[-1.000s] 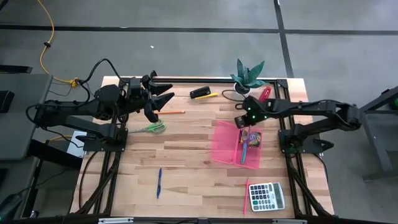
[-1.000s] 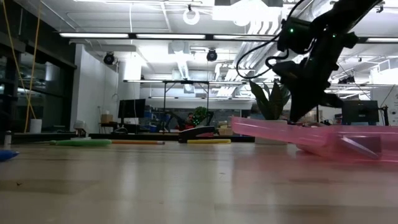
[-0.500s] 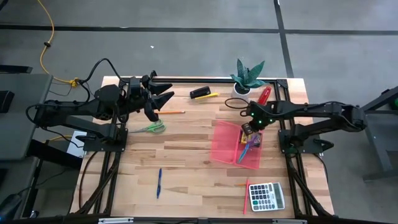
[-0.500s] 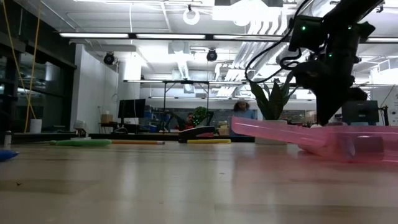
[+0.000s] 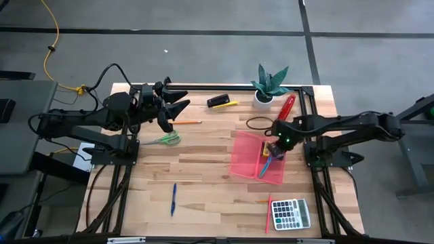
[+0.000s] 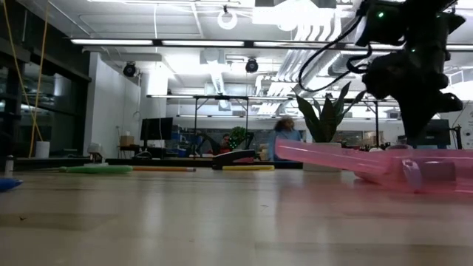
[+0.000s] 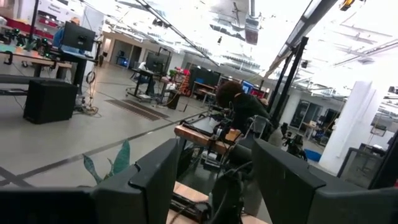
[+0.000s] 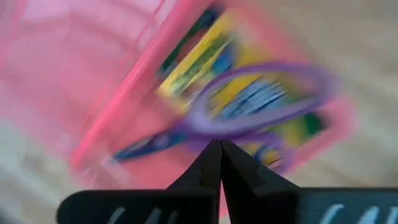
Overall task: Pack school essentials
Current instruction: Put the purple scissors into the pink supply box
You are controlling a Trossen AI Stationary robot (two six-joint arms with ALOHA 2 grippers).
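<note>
The translucent pink tray [image 5: 247, 157] lies flat on the table's right half. In it the purple-handled scissors [image 8: 255, 102] lie over the yellow-green crayon box [image 8: 186, 74], their blue blades [image 5: 265, 166] toward the near edge. My right gripper [image 5: 278, 144] is shut and hovers just over them, pointing down; its tips [image 8: 219, 146] are by the scissors' handle loop. My left gripper [image 5: 175, 108] waits open above the far left. On the wood lie the green-handled scissors [image 5: 166, 139], an orange pencil [image 5: 190, 122], the blue pen [image 5: 173, 198] and a red pencil [image 5: 268, 211]. My right gripper comes from above with its fingers shut, right at the base of the scissors' purple loop [image 8: 199, 127]. The view is blurred, so I cannot tell whether the tips touch the scissors or the box.
A calculator [image 5: 290, 213] sits at the near right corner. The potted plant [image 5: 271, 85], a red tool [image 5: 288, 105], a black ring [image 5: 256, 123] and a black item with a yellow pencil [image 5: 220, 102] line the far edge. Bare wood lies mid-table. A person [image 6: 284, 133] shows beyond the table.
My right gripper has moved from the tray's far edge toward the table's right and near edges, ending over the crayon box and scissors inside the tray. The tray has stayed where it was, but the scissors in it have turned a little.
</note>
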